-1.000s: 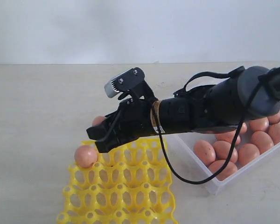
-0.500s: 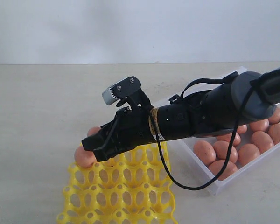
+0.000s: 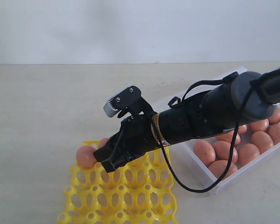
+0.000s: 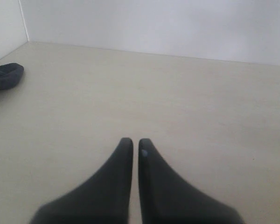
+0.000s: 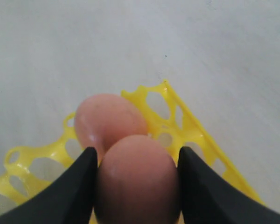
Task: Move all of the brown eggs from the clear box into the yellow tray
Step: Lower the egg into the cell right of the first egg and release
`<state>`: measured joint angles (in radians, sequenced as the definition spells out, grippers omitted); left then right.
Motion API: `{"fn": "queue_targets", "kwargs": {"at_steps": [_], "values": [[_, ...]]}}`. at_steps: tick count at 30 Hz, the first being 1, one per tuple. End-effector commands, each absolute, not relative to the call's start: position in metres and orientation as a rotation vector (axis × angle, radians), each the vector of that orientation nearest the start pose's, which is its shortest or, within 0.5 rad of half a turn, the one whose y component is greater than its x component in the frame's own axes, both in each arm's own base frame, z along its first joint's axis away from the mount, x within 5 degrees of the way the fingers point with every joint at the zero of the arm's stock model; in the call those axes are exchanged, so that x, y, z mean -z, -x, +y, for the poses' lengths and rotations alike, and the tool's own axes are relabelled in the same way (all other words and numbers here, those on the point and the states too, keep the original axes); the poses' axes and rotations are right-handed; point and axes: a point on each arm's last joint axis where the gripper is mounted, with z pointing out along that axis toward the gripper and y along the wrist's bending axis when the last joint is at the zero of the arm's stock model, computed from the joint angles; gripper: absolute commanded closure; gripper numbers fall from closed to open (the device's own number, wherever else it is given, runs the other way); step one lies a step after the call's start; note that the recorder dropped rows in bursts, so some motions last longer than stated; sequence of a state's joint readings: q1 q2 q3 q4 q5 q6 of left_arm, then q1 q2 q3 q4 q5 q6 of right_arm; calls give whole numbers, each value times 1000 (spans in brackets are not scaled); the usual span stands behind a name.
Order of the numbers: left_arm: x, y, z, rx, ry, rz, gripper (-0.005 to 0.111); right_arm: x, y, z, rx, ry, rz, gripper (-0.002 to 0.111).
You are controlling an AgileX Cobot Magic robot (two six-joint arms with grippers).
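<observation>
My right gripper (image 3: 107,161) (image 5: 137,154) is shut on a brown egg (image 5: 136,179), which peeks out behind the fingers (image 3: 104,141) in the exterior view. It hangs low over the far left part of the yellow tray (image 3: 126,196) (image 5: 191,128). Another brown egg (image 3: 86,156) (image 5: 107,119) sits in the tray's far left corner socket, just beyond the held one. Several brown eggs (image 3: 224,151) lie in the clear box (image 3: 196,165) on the right, partly hidden by the arm. In the left wrist view my left gripper (image 4: 135,142) is shut and empty above bare table.
The right arm's black cable (image 3: 177,179) loops down over the gap between tray and box. A dark object (image 4: 4,77) lies at the table's edge near the wall in the left wrist view. The beige table (image 3: 37,107) stretches to the left and behind.
My right gripper has come down with its egg, from above the tray's far left corner to just over the sockets beside the seated egg. The left gripper shows no earlier frame.
</observation>
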<state>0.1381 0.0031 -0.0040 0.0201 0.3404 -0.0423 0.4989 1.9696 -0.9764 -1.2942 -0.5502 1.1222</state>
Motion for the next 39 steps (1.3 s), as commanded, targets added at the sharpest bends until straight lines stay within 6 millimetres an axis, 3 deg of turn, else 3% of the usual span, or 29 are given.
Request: {"fn": "queue_targets", "kwargs": {"at_steps": [1,6,10,39], "values": [[-183,-53,7,-84,139,1816,103,-133,-308,219,-778,997,2082,104],[-183,-53,7,-84,139,1816,103,-133,-308,219,-768,1014,2070,80],[-183,-53,7,-84,139,1816,103,-133,-308,219,-766,1019,2067,73],[-183,-53,7,-84,139,1816,103,-133,-307,220,-751,1072,2024,73]]}}
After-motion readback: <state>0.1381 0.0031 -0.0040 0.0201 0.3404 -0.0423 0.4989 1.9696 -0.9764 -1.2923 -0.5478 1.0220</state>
